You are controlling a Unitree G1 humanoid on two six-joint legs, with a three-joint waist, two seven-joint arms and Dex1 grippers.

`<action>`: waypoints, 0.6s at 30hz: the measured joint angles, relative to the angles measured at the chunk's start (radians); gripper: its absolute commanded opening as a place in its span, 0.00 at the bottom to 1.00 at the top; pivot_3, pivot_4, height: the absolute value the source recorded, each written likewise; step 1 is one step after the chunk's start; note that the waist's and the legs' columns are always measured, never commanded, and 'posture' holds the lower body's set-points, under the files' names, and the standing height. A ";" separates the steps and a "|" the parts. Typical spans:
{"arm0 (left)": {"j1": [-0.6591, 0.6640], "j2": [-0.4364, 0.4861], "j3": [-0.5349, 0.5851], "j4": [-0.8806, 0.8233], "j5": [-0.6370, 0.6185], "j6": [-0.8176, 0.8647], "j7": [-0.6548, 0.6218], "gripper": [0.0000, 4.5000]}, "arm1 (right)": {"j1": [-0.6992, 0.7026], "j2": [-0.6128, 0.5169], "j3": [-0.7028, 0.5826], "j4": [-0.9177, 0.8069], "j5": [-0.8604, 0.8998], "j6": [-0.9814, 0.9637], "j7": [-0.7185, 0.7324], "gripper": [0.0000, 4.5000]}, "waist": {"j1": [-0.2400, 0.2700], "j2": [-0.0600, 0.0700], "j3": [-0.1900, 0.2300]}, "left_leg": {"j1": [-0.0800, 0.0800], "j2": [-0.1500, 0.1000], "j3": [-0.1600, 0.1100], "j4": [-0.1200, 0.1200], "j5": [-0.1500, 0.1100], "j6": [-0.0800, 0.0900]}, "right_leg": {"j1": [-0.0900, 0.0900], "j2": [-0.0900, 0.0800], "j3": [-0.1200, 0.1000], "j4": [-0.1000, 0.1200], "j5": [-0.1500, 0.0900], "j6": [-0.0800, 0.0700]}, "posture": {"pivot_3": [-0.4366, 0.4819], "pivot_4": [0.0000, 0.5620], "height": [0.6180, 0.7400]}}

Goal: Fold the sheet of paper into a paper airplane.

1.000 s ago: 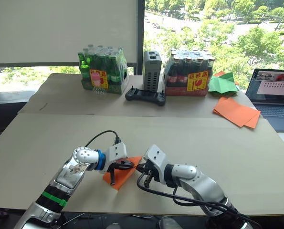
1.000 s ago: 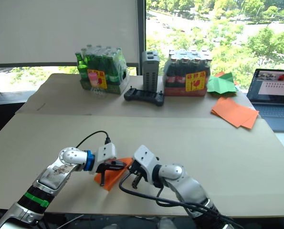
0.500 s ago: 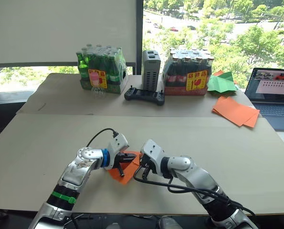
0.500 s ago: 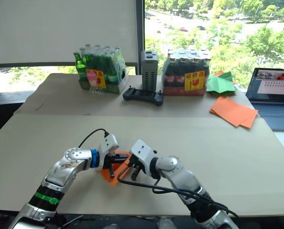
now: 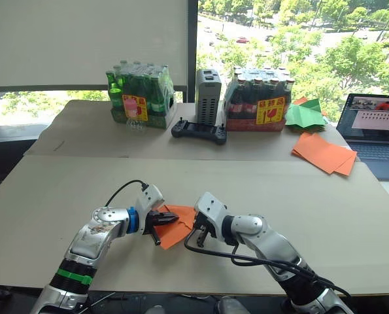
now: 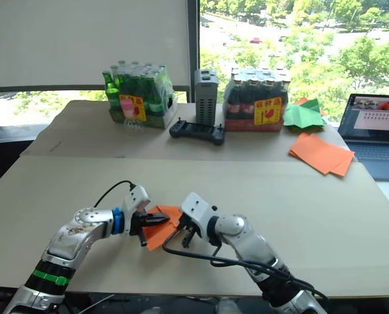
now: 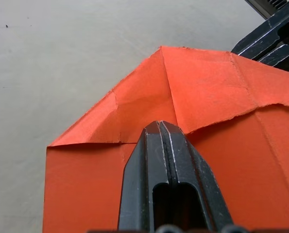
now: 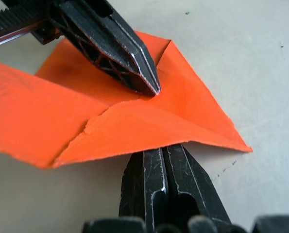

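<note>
On the near cardboard-covered table, the creased orange sheet of paper lies between both grippers. The left gripper, at its nine o'clock, presses fingers together onto the folded nose; the right gripper, at three o'clock, is closed against its edge. Thin, light and tearable, it is probably best pinched along creases.

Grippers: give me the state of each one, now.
Left gripper: shut, tips pressing down on the sheet of paper, not gripping it.
Right gripper: shut, tips at the paper's edge, holding nothing.
</note>
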 measured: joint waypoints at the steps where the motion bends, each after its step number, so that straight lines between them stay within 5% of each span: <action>1: -0.008 0.000 -0.004 0.007 0.005 -0.004 0.004 0.01 | 0.011 -0.005 0.000 -0.019 0.003 0.008 0.005 0.00 | 0.000 0.000 0.000 | 0.000 0.000 0.000 0.000 0.000 0.000 | 0.000 0.000 0.000 0.000 0.000 0.000 | 0.48 0.27 0.94; 18: 0.018 -0.021 -0.036 -0.058 -0.039 0.048 0.016 0.01 | -0.066 0.153 -0.041 0.013 0.036 0.040 -0.070 0.00 | -0.001 0.000 0.000 | 0.000 0.000 0.000 0.000 0.000 0.000 | 0.000 0.000 0.000 0.000 0.000 0.000 | 0.48 0.27 0.94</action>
